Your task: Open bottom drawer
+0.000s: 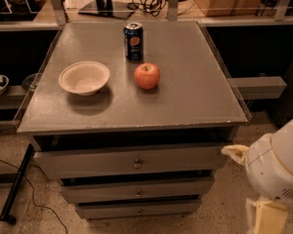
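At lower right, gripper hangs beside cabinet, well apart from bottom drawer; open. Drawer shut, knob nr floor. Pose is above knob height. Pepsi can, apple, bowl on tabletop.

Showing grey bottom drawer, red apple, dark blue Pepsi can, cream bowl, speckled floor, pale yellow gripper at lower right.

Floor before the bottom drawer, lower centre, lies open; the claw hangs at lower right.
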Tool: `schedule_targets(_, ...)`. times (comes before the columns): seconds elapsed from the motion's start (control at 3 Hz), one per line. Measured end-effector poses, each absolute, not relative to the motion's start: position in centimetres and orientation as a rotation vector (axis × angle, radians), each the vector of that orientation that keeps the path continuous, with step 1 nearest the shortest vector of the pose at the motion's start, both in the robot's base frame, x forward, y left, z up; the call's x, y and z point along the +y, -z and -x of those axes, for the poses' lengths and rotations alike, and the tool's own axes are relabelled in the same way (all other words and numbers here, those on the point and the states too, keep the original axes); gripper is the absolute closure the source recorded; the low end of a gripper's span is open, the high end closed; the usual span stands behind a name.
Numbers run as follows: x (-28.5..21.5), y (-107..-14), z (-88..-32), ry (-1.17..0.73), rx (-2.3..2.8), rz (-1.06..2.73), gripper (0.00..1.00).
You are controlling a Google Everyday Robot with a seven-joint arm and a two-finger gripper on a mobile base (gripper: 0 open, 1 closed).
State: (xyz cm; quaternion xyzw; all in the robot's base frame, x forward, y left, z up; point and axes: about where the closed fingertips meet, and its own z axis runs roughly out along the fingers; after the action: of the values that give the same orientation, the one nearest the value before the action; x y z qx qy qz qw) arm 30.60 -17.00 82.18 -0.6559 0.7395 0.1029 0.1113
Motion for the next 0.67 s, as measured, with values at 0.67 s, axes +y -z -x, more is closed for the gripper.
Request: schedule_targets(0.67,-15.1,-74.4,-29.1,-0.328,2.2,1.936,0.0)
